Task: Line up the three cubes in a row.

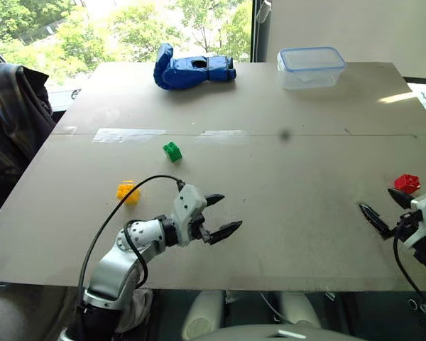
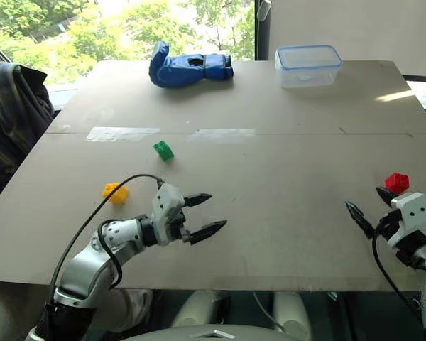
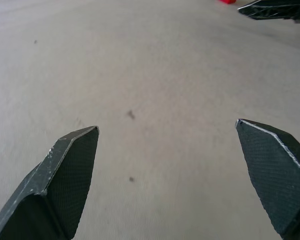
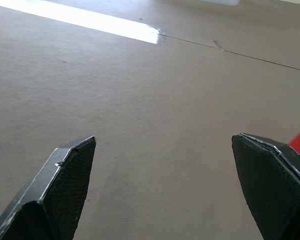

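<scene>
your left gripper (image 1: 220,214) hangs over the near left of the table (image 1: 291,163), fingers spread wide, nothing between them. the yellow cube (image 1: 128,192) sits just left of it and a little farther out, the green cube (image 1: 172,151) farther still toward the middle. your right gripper (image 1: 388,209) is at the near right edge, also wide and empty, with the red cube (image 1: 407,183) just beyond its far finger. blue glove (image 1: 190,69) and clear container (image 1: 311,67) sit at the far end.

Yellow cube (image 1: 128,192), green cube (image 1: 172,151), red cube (image 1: 407,183), blue glove (image 1: 192,69) (plain), beige table (image 1: 284,177), black end effector fingers (image 1: 225,229)
</scene>
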Controlling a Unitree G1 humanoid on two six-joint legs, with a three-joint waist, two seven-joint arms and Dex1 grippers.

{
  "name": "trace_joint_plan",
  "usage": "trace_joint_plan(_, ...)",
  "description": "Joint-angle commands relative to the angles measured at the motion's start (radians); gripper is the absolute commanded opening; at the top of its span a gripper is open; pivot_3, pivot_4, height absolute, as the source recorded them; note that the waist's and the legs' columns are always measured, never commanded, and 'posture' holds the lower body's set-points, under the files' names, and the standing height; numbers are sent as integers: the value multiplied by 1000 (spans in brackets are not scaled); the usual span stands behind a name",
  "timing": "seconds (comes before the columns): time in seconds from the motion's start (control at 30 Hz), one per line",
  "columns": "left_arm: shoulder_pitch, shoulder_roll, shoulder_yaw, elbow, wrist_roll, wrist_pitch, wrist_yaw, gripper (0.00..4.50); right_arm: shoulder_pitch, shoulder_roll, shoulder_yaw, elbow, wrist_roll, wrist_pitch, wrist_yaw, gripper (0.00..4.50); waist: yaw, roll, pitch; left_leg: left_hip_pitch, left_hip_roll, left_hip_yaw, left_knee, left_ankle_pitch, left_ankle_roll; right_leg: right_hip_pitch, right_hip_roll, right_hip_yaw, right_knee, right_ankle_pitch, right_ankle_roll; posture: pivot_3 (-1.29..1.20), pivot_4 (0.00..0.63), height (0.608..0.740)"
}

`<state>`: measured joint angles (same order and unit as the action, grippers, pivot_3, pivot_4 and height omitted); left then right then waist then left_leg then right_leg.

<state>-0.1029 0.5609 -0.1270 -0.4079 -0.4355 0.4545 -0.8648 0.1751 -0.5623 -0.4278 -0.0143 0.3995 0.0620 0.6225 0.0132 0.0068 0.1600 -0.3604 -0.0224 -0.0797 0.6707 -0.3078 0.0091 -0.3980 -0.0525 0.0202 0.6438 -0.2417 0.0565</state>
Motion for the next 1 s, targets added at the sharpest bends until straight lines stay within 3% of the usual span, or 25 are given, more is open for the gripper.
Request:
trace_joint_plan(0.03,-111,38,1,-80,-104,74,-90,4486,10,15,-51,8,-10,53,-95,4500,-2,0,0,0,0,0,0,0,0,0,0,0,0,0,0,0,150,740)
trace_joint_plan(0.2,-233,57,-3,-93,-159,138,-124,4486,-1,34,-76,46,-31,79,-188,4500,-11,0,0,-1,0,2,0,0,0,-2,0,2,0,0,0,0,150,740)
trace_joint_plan(0.43,-326,77,-31,-120,-168,188,-139,4486,-140,51,-74,149,-24,98,-248,4500,-30,-2,1,0,-1,4,0,0,1,-2,1,4,1,0,0,0,150,740)
trace_joint_plan(0.83,-405,70,-55,-100,-98,191,-80,4486,-289,51,-62,268,-30,74,-225,4500,-29,-2,2,-1,-1,4,0,0,0,-4,2,5,3,0,0,0,150,740)
trace_joint_plan(0.93,-411,68,-53,-104,-95,182,-75,4500,-296,56,-63,269,-28,72,-229,3727,-29,-2,2,-1,-1,4,0,0,0,-4,2,5,3,0,0,0,150,740)
trace_joint_plan(1.0,-412,74,-56,-106,-89,176,-78,4500,-302,58,-63,279,-34,65,-238,2752,-29,-2,2,-1,-1,4,0,0,0,-4,2,5,3,0,0,0,150,740)
